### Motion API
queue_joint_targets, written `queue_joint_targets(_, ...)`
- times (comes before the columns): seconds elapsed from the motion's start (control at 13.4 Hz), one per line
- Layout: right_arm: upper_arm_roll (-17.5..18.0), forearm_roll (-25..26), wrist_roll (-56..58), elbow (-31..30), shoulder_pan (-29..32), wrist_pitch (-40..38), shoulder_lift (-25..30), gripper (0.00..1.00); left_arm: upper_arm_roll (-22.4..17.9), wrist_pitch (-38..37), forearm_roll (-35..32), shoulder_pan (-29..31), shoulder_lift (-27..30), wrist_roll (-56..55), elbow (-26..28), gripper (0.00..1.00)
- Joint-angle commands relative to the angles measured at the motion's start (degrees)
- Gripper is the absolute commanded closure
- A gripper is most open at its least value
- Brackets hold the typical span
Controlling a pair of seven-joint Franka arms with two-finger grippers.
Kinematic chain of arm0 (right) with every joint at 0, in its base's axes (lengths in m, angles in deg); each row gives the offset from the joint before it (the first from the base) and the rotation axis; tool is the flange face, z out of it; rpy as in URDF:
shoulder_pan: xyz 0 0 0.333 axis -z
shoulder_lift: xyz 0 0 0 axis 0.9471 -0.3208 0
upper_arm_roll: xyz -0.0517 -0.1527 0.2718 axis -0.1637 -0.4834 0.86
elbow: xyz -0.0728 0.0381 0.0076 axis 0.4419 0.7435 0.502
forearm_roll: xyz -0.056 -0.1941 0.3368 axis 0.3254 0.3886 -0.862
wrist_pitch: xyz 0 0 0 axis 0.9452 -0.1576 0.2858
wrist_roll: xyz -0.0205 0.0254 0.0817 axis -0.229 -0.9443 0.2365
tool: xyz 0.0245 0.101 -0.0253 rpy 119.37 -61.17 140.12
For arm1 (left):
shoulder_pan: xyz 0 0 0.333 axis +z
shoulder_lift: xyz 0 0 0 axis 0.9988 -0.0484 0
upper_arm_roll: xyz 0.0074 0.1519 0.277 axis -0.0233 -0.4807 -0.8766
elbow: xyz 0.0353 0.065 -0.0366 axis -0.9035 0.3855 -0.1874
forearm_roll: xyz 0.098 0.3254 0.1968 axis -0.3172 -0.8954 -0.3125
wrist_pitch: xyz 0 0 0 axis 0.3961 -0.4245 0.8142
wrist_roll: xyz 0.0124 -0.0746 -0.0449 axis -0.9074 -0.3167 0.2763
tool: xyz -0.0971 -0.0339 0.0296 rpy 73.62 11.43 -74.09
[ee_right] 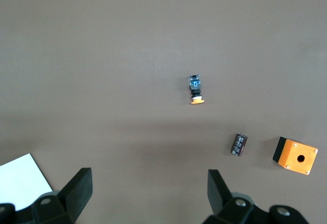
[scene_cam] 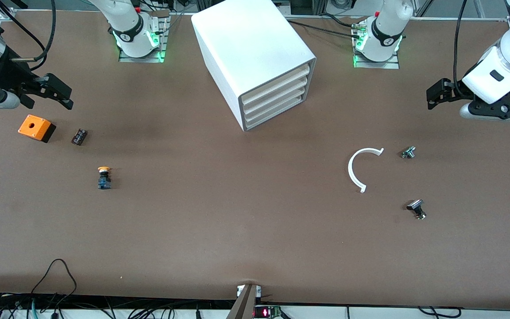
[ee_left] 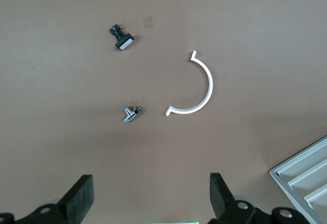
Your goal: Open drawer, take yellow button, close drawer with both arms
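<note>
A white cabinet (scene_cam: 255,57) is showing four cream drawer fronts (scene_cam: 277,99) at the upper middle of the front view, on a brown table (scene_cam: 237,221). At middle left, the button (scene_cam: 103,177) is wearing an orange-yellow cap over a black-and-blue body. An orange box (scene_cam: 36,127) with a black base is sitting at upper left beside a small black part (scene_cam: 79,136). A white curved strip (scene_cam: 361,168) is lying at middle right.

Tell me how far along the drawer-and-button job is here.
The button lies out on the table toward the right arm's end, and all four drawers of the cabinet look shut. Nothing is in hand: left gripper and right gripper hang open and empty above the table.
</note>
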Motion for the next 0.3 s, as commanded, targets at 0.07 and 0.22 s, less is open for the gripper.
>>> queue_joint_targets(0.07, -0.8, 0.5, 0.7, 4.6, -0.7, -2.6, -2.1, 0.0, -0.3, -2.8, 1.0, 0.0, 0.0, 0.0, -1.0, 0.0)
queue_joint_targets(0.22, -0.9, 0.5, 0.7, 4.7, -0.5, -2.6, -2.6, 0.0, -0.3, -2.8, 1.0, 0.0, -0.2, 0.0, -1.1, 0.0)
